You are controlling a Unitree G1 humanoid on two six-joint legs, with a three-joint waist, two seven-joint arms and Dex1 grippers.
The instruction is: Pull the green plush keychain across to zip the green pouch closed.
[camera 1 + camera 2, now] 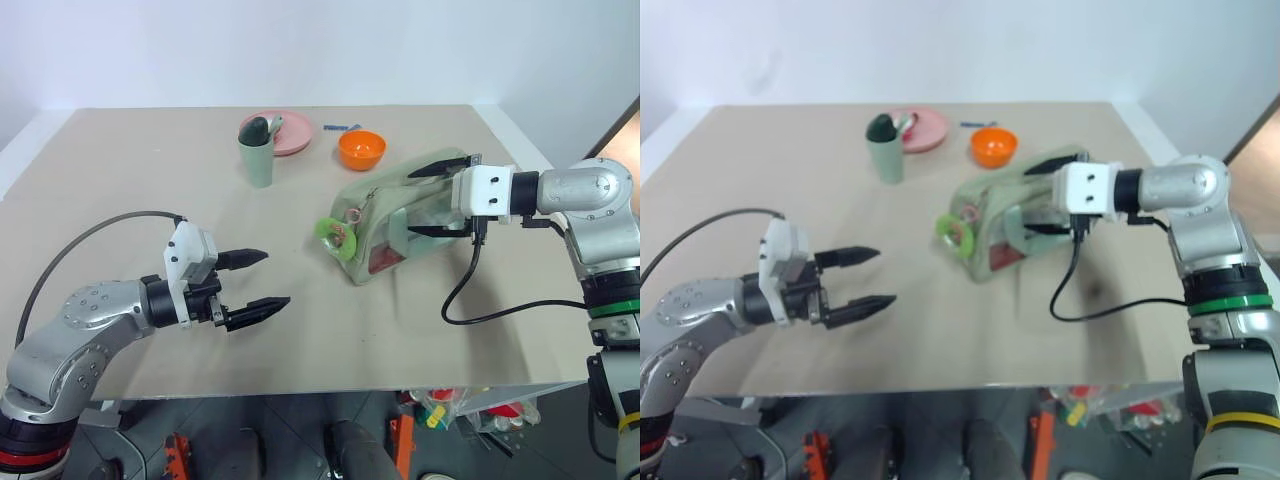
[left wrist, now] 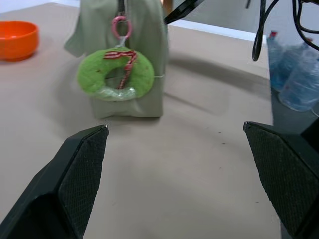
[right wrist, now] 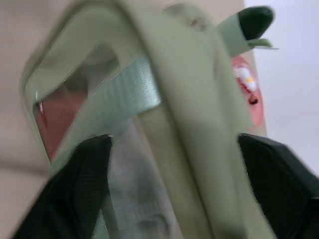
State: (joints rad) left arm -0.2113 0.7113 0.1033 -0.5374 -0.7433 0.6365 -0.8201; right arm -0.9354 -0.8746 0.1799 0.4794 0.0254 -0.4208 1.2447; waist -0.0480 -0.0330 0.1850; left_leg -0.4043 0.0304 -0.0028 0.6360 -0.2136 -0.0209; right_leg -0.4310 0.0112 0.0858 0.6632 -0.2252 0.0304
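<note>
The green pouch (image 1: 385,200) lies on the tan table right of centre, with reddish contents behind its clear window. The green plush keychain (image 1: 326,233), a fuzzy lime ring on a pink clasp, hangs at the pouch's left end and faces my left gripper in the left wrist view (image 2: 92,74). My left gripper (image 1: 277,278) is open and level, pointing at the keychain from a short way off, with nothing between its fingers. My right gripper (image 1: 411,203) straddles the pouch's right end, one finger over the top and one on the front face. Its jaws stand apart, and I cannot tell whether they touch the pouch (image 3: 174,99).
A sage-green cup (image 1: 260,152) holding a dark item stands behind the pouch to the left. A pink plate (image 1: 290,135), an orange bowl (image 1: 361,149) and a blue pen (image 1: 340,127) sit near the far edge. A black cable (image 1: 470,300) hangs from my right wrist.
</note>
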